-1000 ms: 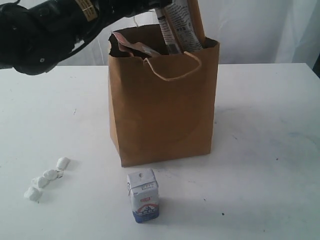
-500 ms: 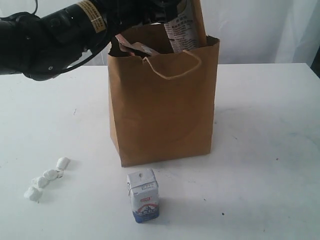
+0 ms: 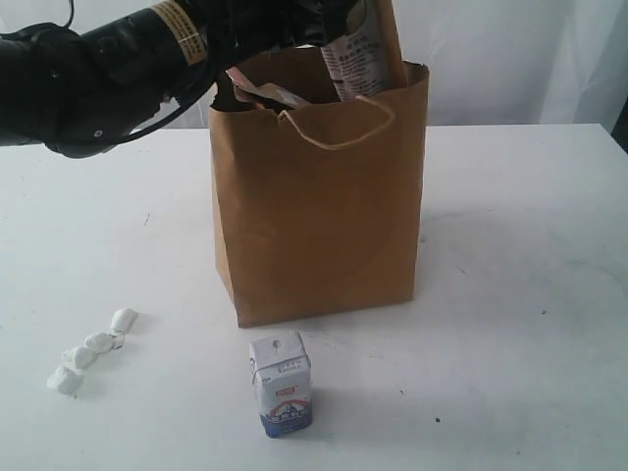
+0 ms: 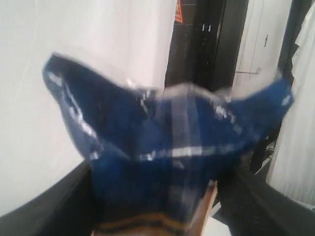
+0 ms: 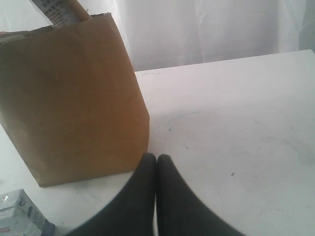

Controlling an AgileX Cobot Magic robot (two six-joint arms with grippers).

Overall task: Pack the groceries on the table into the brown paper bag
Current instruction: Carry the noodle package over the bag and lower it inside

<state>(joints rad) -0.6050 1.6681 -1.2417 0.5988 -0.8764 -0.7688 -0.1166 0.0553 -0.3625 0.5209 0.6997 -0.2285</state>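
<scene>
Left wrist view puts the left gripper right at the crimped blue end of the long noodle packet. Its dark fingers stand spread on either side of that end. Whether they touch the film I cannot tell, though it looks more like a release than a grip.

From the exterior view the reason is plain. The packet stands nearly upright in the brown paper bag and leans on the far right of the ragged rim. It is too long to sink out of sight, so it has to be let go from above. The left arm reaches in from the far left over the bag's mouth. An orange-labelled brown pouch shows inside at the left of the opening.

The right gripper is pressed together and holds nothing. It is held well above the table, back from the bag, clear of the work.

Two groceries lie unpacked, both well below and apart from the left gripper. The small white-blue carton stands upright just on the near side of the bag. The white wrapped sweets lie in a short row at the near left. The carton, nearer the bag, looks the easier next pick.
</scene>
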